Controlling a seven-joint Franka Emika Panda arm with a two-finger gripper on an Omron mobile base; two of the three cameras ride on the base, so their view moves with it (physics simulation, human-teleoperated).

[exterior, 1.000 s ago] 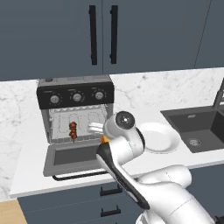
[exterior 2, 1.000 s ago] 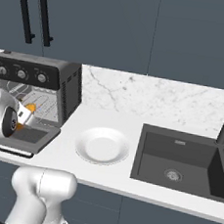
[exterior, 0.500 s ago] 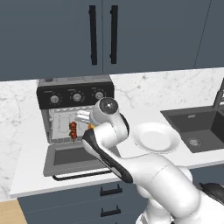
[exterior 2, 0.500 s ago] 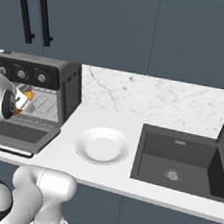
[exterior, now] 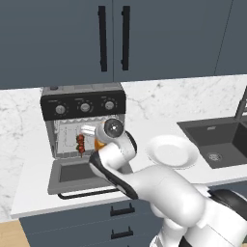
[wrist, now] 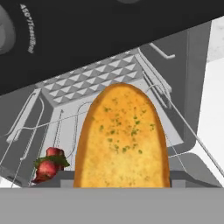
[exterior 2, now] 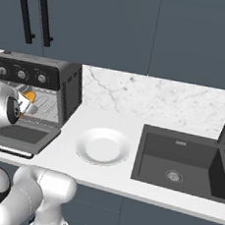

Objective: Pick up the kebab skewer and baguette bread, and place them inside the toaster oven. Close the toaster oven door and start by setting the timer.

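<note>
Up close, baguette bread (wrist: 121,138) pinched in the tool (wrist: 121,183); leftward, kebab skewer (exterior: 80,143) inside toaster oven (exterior: 84,103).

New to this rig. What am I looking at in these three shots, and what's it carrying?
It's a rendered kitchen with a white robot arm on a drivable base. Two shots come from cameras on the base, behind the arm to its left and right. The third looks along the tool itself. On the marble counter stand a toaster oven with its door dropped open, and a white plate; a sink lies to the right. The kebab skewer already sits on the oven's rack. The tool is shut on the baguette bread, at the oven's mouth.
</note>
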